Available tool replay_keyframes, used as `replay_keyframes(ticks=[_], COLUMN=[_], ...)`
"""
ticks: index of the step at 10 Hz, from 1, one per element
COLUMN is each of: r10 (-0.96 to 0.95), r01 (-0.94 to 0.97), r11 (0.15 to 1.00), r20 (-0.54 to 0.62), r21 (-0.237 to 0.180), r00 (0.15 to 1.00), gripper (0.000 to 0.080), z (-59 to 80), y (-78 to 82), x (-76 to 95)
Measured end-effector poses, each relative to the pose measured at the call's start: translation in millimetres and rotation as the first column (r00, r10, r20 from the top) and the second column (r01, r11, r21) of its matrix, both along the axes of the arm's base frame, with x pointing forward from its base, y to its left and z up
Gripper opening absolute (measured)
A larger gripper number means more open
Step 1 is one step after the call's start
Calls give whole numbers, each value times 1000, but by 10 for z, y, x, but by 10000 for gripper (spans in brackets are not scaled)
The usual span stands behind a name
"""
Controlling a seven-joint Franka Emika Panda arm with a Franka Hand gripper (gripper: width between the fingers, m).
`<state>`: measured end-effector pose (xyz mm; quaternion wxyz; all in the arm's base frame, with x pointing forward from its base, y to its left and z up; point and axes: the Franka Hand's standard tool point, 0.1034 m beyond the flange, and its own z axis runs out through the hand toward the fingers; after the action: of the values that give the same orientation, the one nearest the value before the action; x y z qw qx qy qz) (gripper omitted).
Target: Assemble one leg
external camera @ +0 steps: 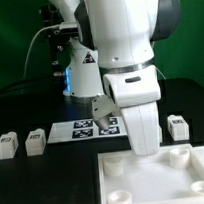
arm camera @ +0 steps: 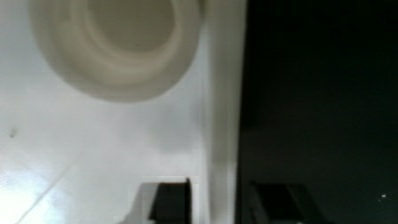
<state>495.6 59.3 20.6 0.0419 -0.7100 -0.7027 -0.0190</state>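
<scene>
My gripper [external camera: 144, 146] hangs over the far edge of the large white square panel [external camera: 147, 181]. In the wrist view the gripper [arm camera: 226, 203] is nearly shut on the panel's edge. One dark fingertip [arm camera: 169, 202] is over the panel's top [arm camera: 107, 140], the other over the black table, with the panel's edge between them. A round corner socket [arm camera: 121, 45] shows ahead. Three legs, small white blocks with tags, stand on the table: two at the exterior view's left [external camera: 5, 146] [external camera: 34, 143] and one at its right [external camera: 177, 125]. None is near the gripper.
The marker board [external camera: 82, 129] lies flat behind the panel, partly hidden by the arm. The arm's white body blocks the middle of the exterior view. Other sockets show on the panel [external camera: 118, 196] [external camera: 177, 156]. A green backdrop stands behind the black table.
</scene>
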Motion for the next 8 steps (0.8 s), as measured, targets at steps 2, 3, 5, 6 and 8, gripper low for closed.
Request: replay_keyframes(ticks=[2,3,5,6,8], r10=[-1,-1,-1,-1,-1], r01=[1,1,1,1,1], r11=[1000,1000,1000,1000,1000], r20=[0,-1,-1,-1,-1], r21=[0,0,0,0,0], r00=[1000,1000,1000,1000,1000], gripper=[414,547,628,643,648], z=[-2,-3,-4,-4,-5], y=[-2,-3,-4,-5,-5], x=[-1,-1,-2,-2,-3])
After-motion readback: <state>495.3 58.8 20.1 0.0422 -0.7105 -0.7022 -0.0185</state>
